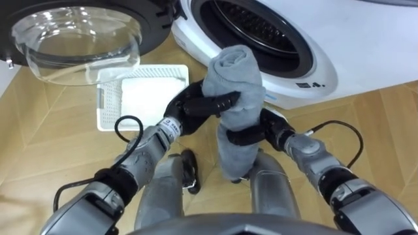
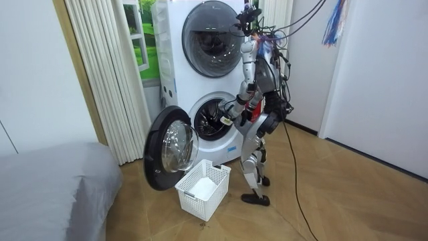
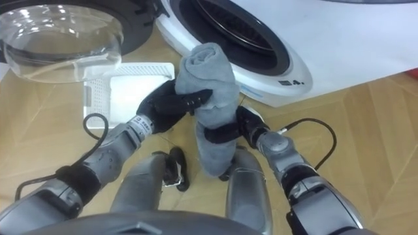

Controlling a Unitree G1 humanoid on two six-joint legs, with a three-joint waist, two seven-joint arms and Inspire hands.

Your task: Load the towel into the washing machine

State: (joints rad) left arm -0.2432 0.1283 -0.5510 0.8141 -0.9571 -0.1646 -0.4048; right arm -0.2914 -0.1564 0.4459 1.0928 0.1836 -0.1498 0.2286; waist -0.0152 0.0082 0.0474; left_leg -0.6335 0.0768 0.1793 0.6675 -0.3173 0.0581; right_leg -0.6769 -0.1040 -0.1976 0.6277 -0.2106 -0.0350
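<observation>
Stands close before a white washing machine (image 2: 175,100), facing its front. Grips a rolled grey towel (image 1: 232,78) upright with both robot hands. Wraps the left robot hand (image 1: 199,104) round the towel's upper half from 9 o'clock, fingers curled across the cloth. Clasps the lower half with the right robot hand (image 1: 258,132) from 4 o'clock, fingers likewise closed round it. Holds the towel outside the machine, its top just short of the round drum opening (image 1: 251,26) at 12 o'clock, its loose lower end hanging between the forearms.

Has the machine's door (image 1: 78,39), dark-rimmed with a clear glass bowl, swung wide open at 10 o'clock of the towel, away from the opening. Has a white slatted basket (image 1: 140,94) on the wooden floor (image 1: 392,130) at 9 o'clock, beneath the door, with something white lying inside.

Carries a small dark marking (image 1: 310,85) on the white front panel at 4 o'clock of the opening, too small to read.

In the room view, bears a second round-doored machine (image 2: 210,37) stacked at 12 o'clock, door shut. Stands beside a pale pleated curtain (image 2: 107,73) at 9 o'clock and a grey bed (image 2: 53,187) at 8 o'clock.
</observation>
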